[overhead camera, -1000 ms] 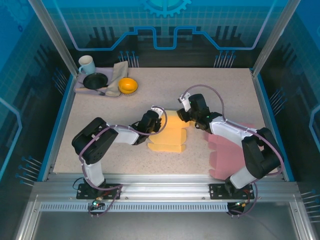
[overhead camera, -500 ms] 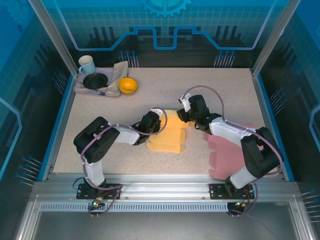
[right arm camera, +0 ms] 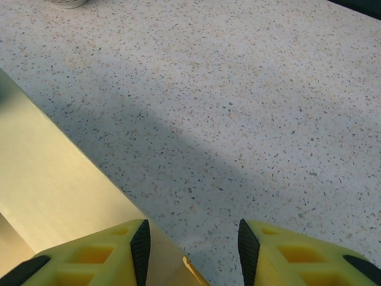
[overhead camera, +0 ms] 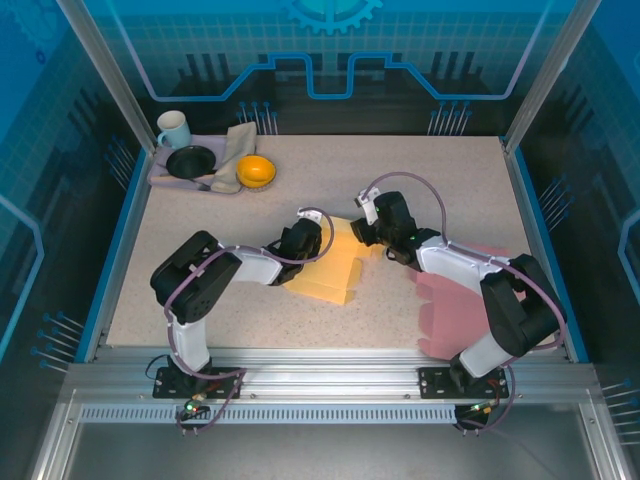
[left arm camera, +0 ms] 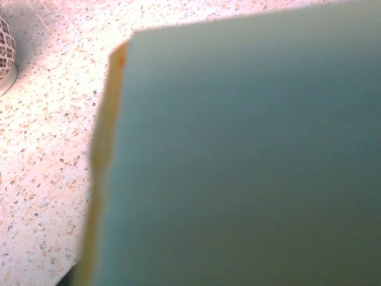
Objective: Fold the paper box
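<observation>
Although the left gripper (overhead camera: 310, 242) sits at the edge of the paper box (overhead camera: 335, 268), its jaw state cannot be told. Right gripper (right arm camera: 191, 226) jaws stand apart, the box's yellow panel lying just left of them on the speckled table (right arm camera: 238, 89).

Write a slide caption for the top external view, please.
Left gripper and right gripper are on opposite sides of the yellow paper box; a dish tray sits far left.

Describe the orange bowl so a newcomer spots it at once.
Look to the far left corner of the table, where a lilac tray holds a mug, a black dish and a cloth. The bowl sits at the tray's right end, the only bright orange thing there.
</observation>
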